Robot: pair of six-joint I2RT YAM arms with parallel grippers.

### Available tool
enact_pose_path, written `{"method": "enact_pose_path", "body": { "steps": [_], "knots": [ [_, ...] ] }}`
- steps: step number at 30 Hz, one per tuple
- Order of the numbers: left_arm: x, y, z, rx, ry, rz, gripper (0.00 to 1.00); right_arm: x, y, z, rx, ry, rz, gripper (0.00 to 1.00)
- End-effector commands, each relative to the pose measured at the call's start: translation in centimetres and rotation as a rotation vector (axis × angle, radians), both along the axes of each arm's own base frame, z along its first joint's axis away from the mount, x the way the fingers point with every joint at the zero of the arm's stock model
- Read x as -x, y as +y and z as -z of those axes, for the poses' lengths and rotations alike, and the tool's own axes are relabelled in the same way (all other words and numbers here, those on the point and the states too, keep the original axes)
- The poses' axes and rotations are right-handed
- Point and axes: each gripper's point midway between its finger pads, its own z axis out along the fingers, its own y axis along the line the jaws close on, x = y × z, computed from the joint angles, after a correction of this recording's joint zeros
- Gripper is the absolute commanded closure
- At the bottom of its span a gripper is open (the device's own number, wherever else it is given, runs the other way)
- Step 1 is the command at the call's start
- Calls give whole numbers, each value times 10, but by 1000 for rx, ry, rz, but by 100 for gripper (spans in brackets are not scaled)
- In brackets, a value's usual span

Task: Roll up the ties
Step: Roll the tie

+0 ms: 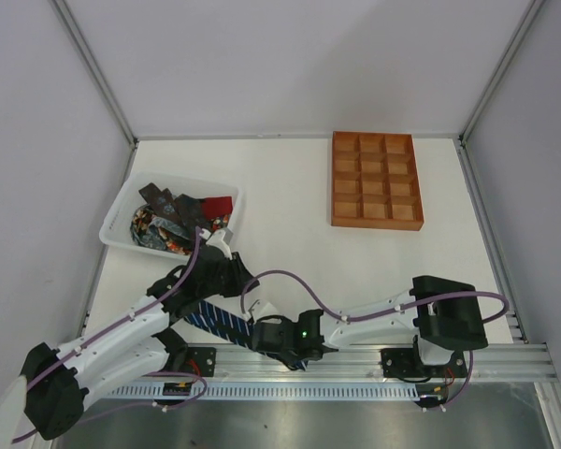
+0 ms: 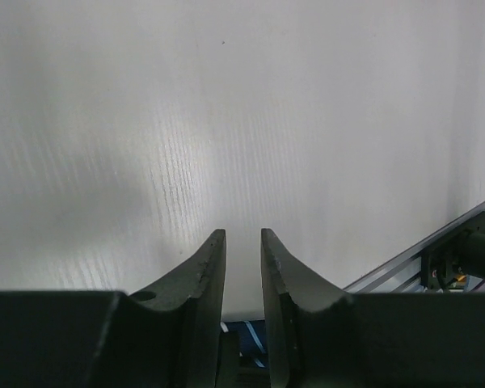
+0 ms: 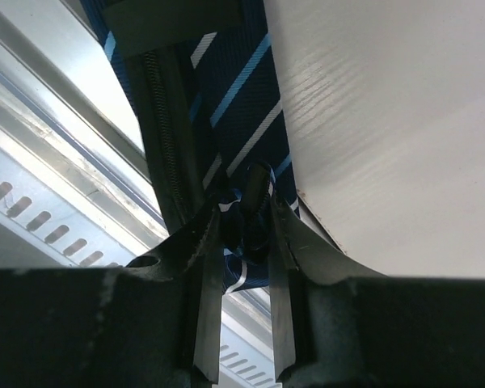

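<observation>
A long navy cloth tie with light-blue slanted stripes (image 1: 220, 321) lies flat on the white surface (image 1: 299, 234), close to the near edge by the metal rail. Its long way runs left to right, and the right end sits a little nearer the rail.

The right end effector (image 1: 266, 334) is at that right end. The right wrist view shows it best. The right end effector (image 3: 246, 214) has its two fingers pressed close on a small folded or curled bit of the tie (image 3: 242, 97), and the rest of the tie stretches straight away from the fingers. So the right arm is the one that has the tie, and I think a roll would have to go along the tie toward the left.

The left end effector (image 1: 238, 281) is just above the middle of the tie. In the left wrist view, the left end effector (image 2: 242, 234) has only a thin gap between its fingers. Nothing is between the tips. A tiny bit of blue shows low down, and I cannot tell if it is holding that or not.

Only the top view shows the other ties (image 1: 173, 215), dark, red and patterned. They are piled in the white plastic basket (image 1: 117, 224) at the far left. The orange-brown tray with little boxes (image 1: 376, 223) is well apart, at the far right.
</observation>
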Motion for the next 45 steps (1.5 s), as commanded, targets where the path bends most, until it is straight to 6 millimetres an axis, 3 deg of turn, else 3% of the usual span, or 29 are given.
{"method": "enact_pose_path", "body": {
  "steps": [1,8,14,21,24,28,29,33,37,41,42,45],
  "knots": [
    [1,3,-3,0,2,-19,70,4,14,-10,-41,-13,6,73],
    [2,1,-3,17,-2,-9,71,14,32,-37,-177,34,-38,54],
    [5,-5,-4,41,-2,23,71,20,37,-57,-252,76,-51,50],
    [10,-10,-2,60,19,56,73,12,23,-60,-268,101,-16,47],
    [13,-13,-2,69,28,77,79,8,8,-59,-240,98,41,48],
    [20,-12,3,61,61,97,83,-1,-30,-58,-203,117,251,46],
    [21,-12,5,61,66,98,83,-3,-35,-58,-219,165,362,42],
    [23,-11,6,77,61,89,82,3,-69,-49,-251,330,621,40],
    [24,-13,7,86,65,93,81,8,-67,-52,-399,504,797,36],
    [24,-17,4,94,69,115,82,2,-81,-35,-390,523,929,34],
    [24,-17,3,94,67,116,82,2,-70,-39,-444,554,926,34],
    [25,-16,2,95,59,116,82,3,-68,-31,-486,599,944,34]
  ]
}}
